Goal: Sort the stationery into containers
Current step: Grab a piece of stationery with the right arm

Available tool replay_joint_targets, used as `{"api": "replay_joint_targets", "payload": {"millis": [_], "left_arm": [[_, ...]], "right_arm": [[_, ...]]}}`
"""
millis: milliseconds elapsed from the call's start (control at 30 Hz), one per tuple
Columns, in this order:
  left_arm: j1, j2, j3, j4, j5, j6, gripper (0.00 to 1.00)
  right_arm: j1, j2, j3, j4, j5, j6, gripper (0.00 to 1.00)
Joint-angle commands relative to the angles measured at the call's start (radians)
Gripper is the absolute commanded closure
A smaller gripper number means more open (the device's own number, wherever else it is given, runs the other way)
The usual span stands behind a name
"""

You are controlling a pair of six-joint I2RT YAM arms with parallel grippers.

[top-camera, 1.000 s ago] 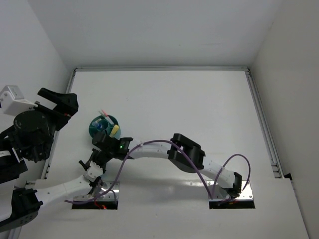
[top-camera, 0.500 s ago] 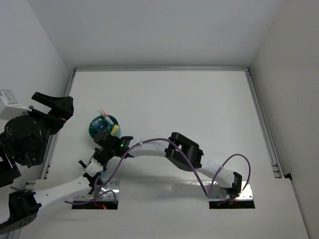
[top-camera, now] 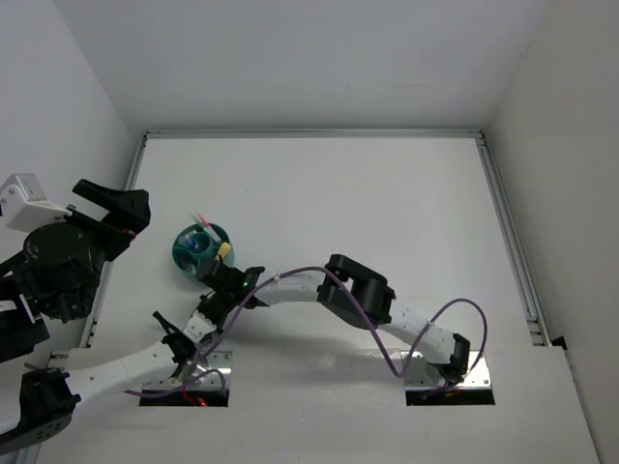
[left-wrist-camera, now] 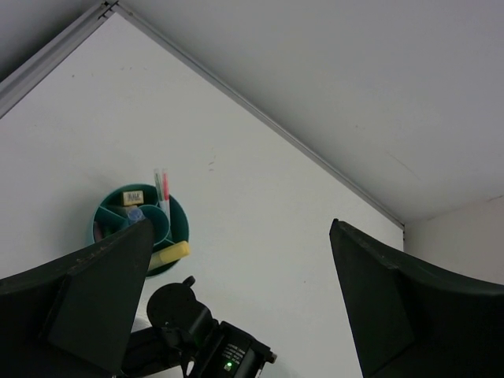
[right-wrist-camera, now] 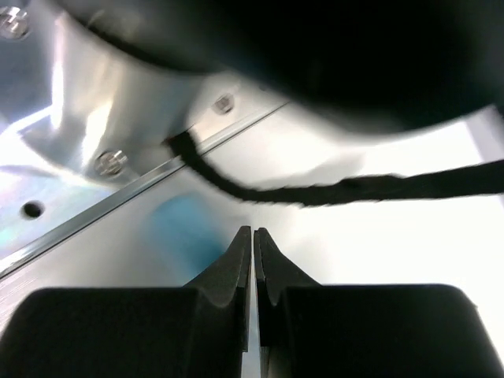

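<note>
Your right pincer (right-wrist-camera: 253, 236), clenched empty, has drawn back from the teal cup (top-camera: 178, 256). The left wrist view shows the left pincer (left-wrist-camera: 242, 228) released and the cup's inner compartments.

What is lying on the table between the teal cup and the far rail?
Nothing: the table from cup to far rail is bare, in the top view.
</note>
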Motion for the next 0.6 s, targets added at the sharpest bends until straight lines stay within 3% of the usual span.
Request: {"api": "replay_joint_targets", "payload": {"millis": [0, 567], "left_arm": [[0.007, 0.009, -0.002, 0.032, 0.004, 0.016, 0.0], [0.007, 0.009, -0.031, 0.066, 0.004, 0.034, 0.0]], "right_arm": [[-0.007, -0.049, -0.013, 0.026, -0.078, 0.0, 0.97], [-0.096, -0.187, -0.202, -0.079, -0.066, -0.104, 0.97]]}}
